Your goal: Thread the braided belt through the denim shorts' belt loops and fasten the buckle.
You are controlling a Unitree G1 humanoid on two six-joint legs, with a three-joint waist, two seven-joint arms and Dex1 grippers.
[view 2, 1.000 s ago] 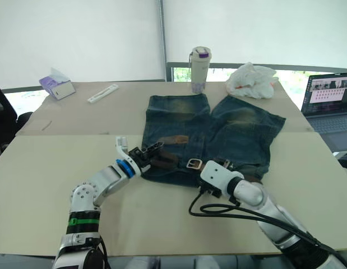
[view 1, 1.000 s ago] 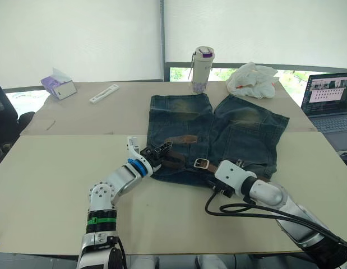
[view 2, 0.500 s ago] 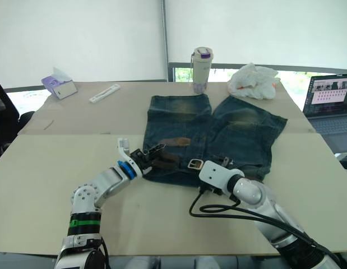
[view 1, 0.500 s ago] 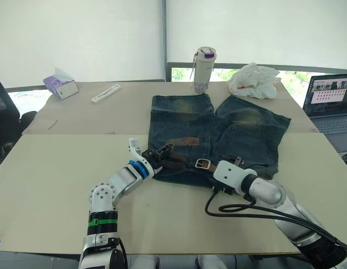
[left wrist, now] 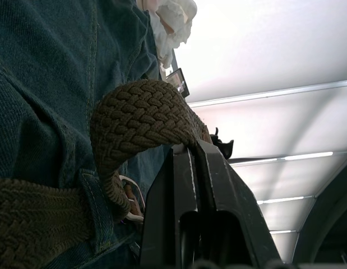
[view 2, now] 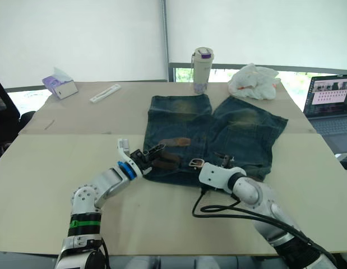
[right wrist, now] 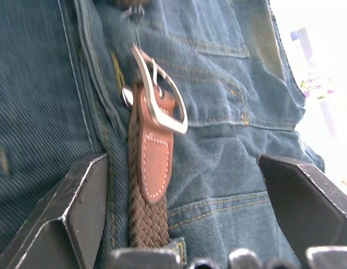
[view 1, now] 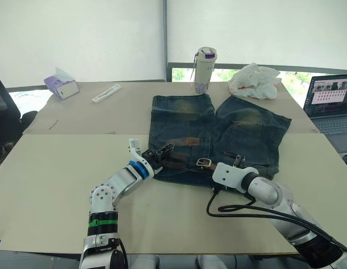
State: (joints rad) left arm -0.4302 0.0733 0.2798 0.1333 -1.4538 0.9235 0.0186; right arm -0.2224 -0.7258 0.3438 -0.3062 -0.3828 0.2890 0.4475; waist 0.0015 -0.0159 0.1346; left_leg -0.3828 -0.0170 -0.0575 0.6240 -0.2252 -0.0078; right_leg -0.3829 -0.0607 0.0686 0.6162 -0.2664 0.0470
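On denim shorts (view 1: 218, 131): braided belt (left wrist: 139, 117) pinched by left gripper (view 1: 162, 152).

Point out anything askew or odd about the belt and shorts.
The braided belt bulges in a loop off the denim shorts where the left gripper pinches it, and the buckle lies unfastened on the waistband.

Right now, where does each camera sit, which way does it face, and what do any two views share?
Head stereo pair: on the head, facing forward and down at the denim shorts; both arms show.
Left wrist: on the left arm, looking along the left gripper, shut on the braided belt.
Right wrist: on the right arm, between open fingers, at the buckle.
Shared: both wrist views show belt on denim.
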